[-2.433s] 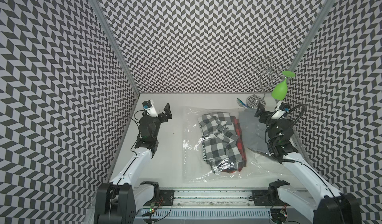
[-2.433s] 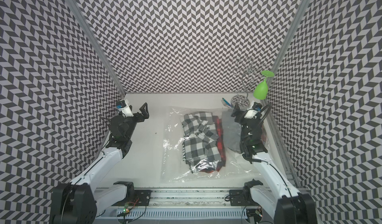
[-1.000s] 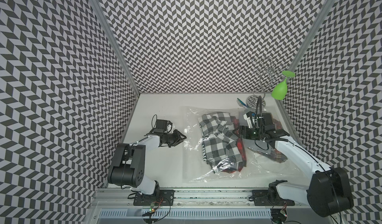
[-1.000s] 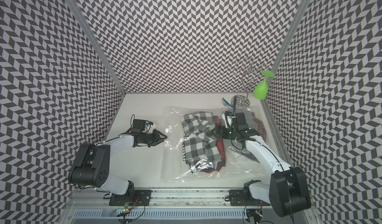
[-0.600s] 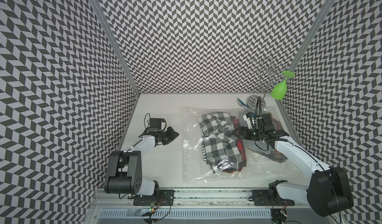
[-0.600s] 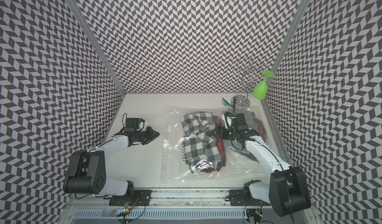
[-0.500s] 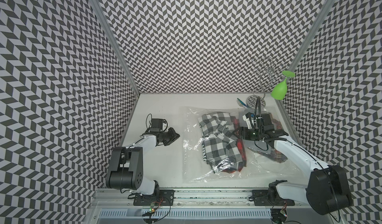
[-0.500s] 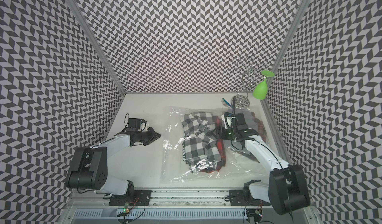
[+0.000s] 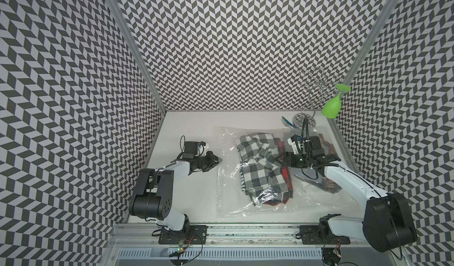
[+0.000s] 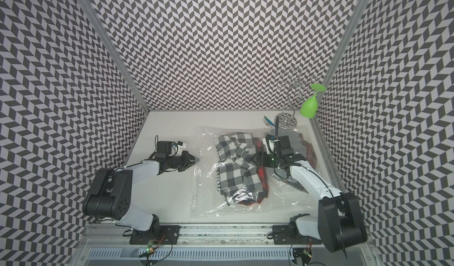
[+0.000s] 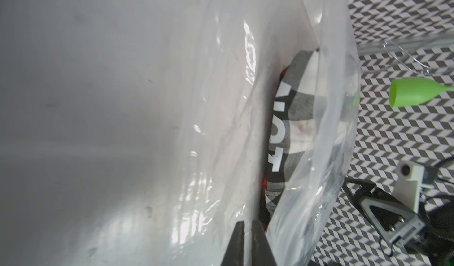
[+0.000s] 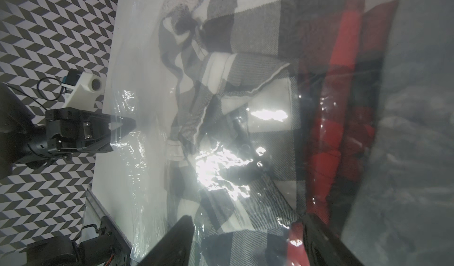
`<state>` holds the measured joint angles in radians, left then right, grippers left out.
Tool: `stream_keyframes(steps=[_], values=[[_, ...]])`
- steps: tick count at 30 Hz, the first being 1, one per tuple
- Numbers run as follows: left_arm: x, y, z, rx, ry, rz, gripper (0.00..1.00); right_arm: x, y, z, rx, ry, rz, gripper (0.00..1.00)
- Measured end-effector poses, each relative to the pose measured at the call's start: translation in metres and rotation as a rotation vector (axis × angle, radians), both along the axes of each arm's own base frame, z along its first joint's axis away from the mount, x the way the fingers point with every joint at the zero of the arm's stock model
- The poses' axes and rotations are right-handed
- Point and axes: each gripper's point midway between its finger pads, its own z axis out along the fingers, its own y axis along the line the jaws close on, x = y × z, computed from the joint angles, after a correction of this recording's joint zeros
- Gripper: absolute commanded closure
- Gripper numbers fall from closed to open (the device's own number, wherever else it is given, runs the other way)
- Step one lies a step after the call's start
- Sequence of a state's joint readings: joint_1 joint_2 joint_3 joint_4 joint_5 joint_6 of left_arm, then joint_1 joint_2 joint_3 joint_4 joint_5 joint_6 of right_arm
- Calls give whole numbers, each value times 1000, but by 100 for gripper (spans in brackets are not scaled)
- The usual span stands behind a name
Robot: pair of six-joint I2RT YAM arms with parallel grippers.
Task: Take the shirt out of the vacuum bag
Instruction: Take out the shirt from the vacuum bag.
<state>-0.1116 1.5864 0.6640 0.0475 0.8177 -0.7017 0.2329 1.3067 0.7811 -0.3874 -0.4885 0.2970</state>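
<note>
The vacuum bag [image 9: 228, 198] [image 10: 204, 198] lies flat on the white table, clear and crinkly. Inside it is a crumpled black-and-white checked shirt [image 9: 255, 178] [image 10: 233, 176] on top of red plaid cloth [image 9: 286, 178]. My left gripper [image 9: 219, 159] [image 10: 196, 159] is low at the bag's left edge. In the left wrist view its jaws [image 11: 247, 224] are pinched shut on the plastic film, and the shirt [image 11: 292, 119] shows under the lifted upper sheet. My right gripper [image 9: 278, 159] [image 10: 253, 159] reaches in from the right. It is open [image 12: 247, 220], with checked shirt under plastic between its fingers.
A wire rack [image 9: 304, 121] with a hanging green glass [image 9: 331, 107] stands at the back right corner, next to a small striped item [image 9: 286, 122]. More plaid cloth [image 9: 329, 186] lies under my right forearm. Patterned walls close in three sides.
Both arms have come down from upright rest to the bag. In the last second my left gripper closed, backed off left, then returned to the bag's edge. The right gripper barely moved.
</note>
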Motion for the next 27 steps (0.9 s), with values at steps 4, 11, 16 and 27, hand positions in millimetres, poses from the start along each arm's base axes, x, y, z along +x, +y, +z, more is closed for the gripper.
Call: stream_keyframes(steps=[4,11,16,27], values=[[-10,-20,-4,-83,26,-80,78,-1,2,-3,10,20,2,28],[-17,-50,20,-201,-16,-183,51,-1,3,-8,12,37,4,28],[-25,-67,26,-227,-9,-241,38,0,3,-11,13,49,-1,27],[-27,-69,-13,-107,64,-264,31,1,3,-12,14,49,-3,28]])
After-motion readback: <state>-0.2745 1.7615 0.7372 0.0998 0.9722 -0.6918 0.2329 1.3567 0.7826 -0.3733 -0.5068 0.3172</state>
